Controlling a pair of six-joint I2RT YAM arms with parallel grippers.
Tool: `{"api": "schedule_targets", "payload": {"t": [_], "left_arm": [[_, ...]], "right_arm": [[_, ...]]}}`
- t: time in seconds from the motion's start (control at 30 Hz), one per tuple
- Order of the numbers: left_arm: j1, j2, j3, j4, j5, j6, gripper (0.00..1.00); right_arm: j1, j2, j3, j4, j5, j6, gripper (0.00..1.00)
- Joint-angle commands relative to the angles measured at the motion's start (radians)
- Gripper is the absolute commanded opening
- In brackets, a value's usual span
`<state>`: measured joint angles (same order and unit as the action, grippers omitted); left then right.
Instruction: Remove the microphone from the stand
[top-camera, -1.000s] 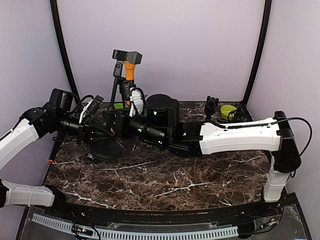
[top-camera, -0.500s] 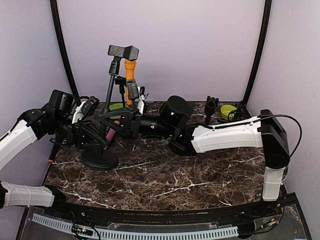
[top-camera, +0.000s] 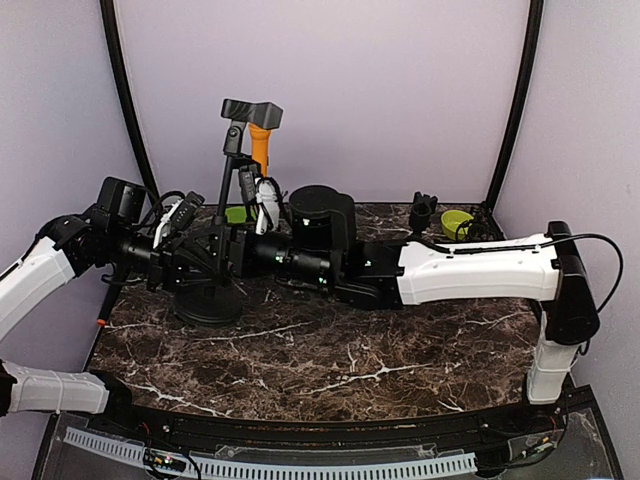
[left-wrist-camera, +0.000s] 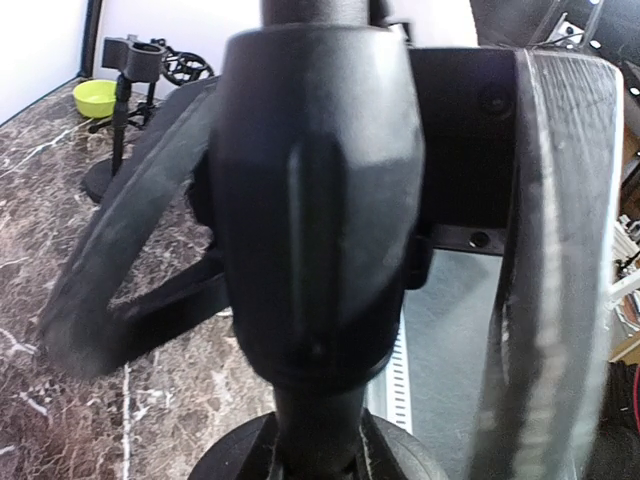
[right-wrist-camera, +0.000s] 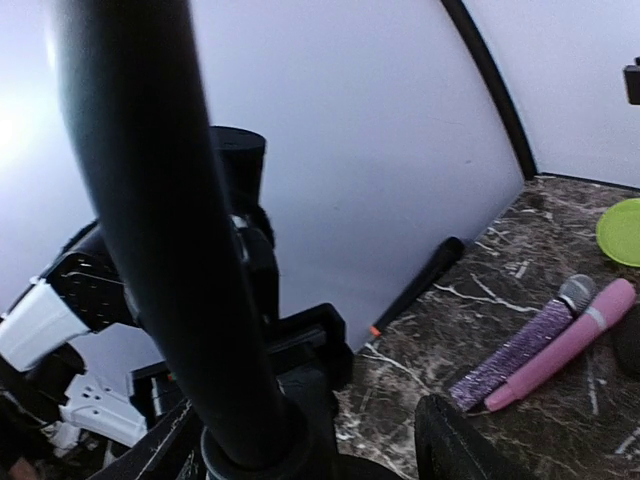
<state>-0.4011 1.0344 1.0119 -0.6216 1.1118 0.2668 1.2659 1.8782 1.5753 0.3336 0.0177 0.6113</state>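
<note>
Left of the bench's (top-camera: 400, 360) centre the orange microphone (top-camera: 260, 145) stands upright atop the stand (top-camera: 225, 185), directly above the left gripper (top-camera: 205, 262), clamped on the pole, and the right gripper (top-camera: 228, 250), whose jaws are loosely parted around the pole.

Glossy veined marble-look table (top-camera: 400, 360), matt black stand (top-camera: 222, 200), glittery purple microphone (right-wrist-camera: 520, 350)

The top camera looked down from behind over the whole worktop (top-camera: 350, 370). Both wrist cameras sat right against the stand (left-wrist-camera: 320, 200), seen in all views.
</note>
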Motion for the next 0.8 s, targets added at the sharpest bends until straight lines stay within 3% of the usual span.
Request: {"api": "schedule_targets", "payload": {"t": [0.0, 0.07, 0.27, 0.33, 0.43, 0.5, 0.6, 0.77], "left_arm": [[0.006, -0.012, 0.033, 0.057, -0.05, 0.032, 0.0], [0.005, -0.013, 0.029, 0.064, -0.063, 0.03, 0.0], [0.006, -0.013, 0.023, 0.069, -0.091, 0.026, 0.0], [0.006, -0.014, 0.021, 0.069, -0.094, 0.027, 0.0], [0.006, -0.014, 0.015, 0.071, -0.094, 0.027, 0.0], [0.006, -0.014, 0.016, 0.075, -0.096, 0.025, 0.0], [0.007, -0.013, 0.015, 0.075, -0.096, 0.026, 0.0], [0.006, -0.016, 0.013, 0.063, -0.104, 0.043, 0.0]], "right_arm": [[0.051, -0.04, 0.041, -0.172, 0.31, -0.072, 0.67], [0.067, -0.032, 0.057, -0.179, 0.357, -0.08, 0.62], [0.084, -0.01, 0.094, -0.184, 0.382, -0.081, 0.34], [0.085, -0.014, 0.092, -0.179, 0.387, -0.083, 0.34], [0.086, -0.019, 0.093, -0.171, 0.387, -0.087, 0.46], [0.085, -0.016, 0.1, -0.171, 0.385, -0.085, 0.45], [0.085, -0.007, 0.114, -0.18, 0.384, -0.077, 0.36], [0.083, -0.013, 0.113, -0.15, 0.36, -0.086, 0.1]]}}
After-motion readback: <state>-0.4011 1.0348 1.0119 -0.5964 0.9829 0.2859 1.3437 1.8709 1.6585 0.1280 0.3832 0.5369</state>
